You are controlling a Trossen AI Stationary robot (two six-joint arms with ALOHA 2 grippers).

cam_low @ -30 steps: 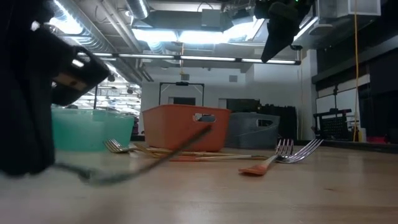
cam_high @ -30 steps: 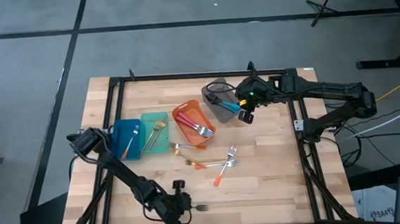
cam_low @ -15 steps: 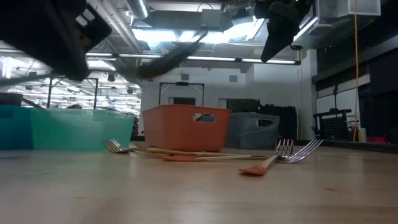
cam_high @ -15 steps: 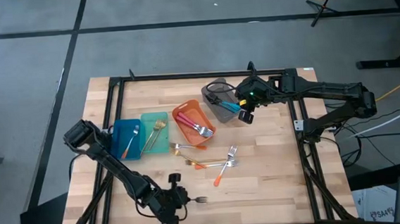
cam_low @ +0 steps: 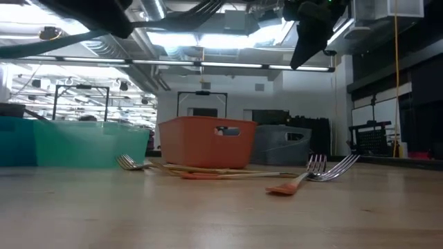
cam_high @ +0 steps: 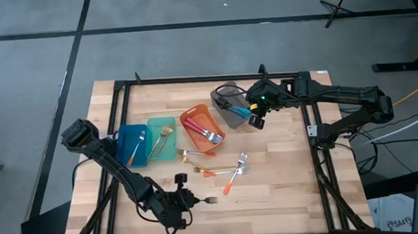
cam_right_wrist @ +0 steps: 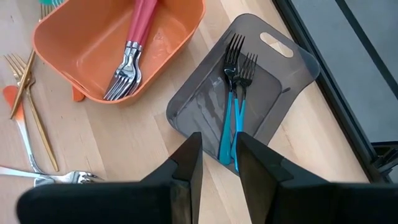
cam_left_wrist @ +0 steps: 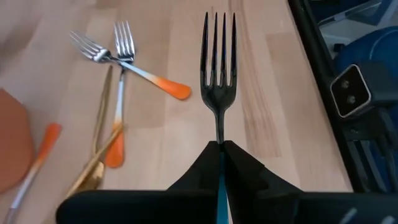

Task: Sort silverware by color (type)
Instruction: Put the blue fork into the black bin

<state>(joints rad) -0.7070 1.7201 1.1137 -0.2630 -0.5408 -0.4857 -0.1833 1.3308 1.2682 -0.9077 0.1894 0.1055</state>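
The left claw pinches a dark fork above the table's near edge. Loose forks lie mid-table. Red forks sit in the orange bin. The right claw, slightly spread, hangs over the grey bin with blue forks.

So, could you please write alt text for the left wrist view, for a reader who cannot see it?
The left gripper is shut on a dark fork with a blue handle, tines pointing away over the wooden table. Beyond it to one side lie three orange-handled pieces and gold utensils, beside the edge of an orange bin.
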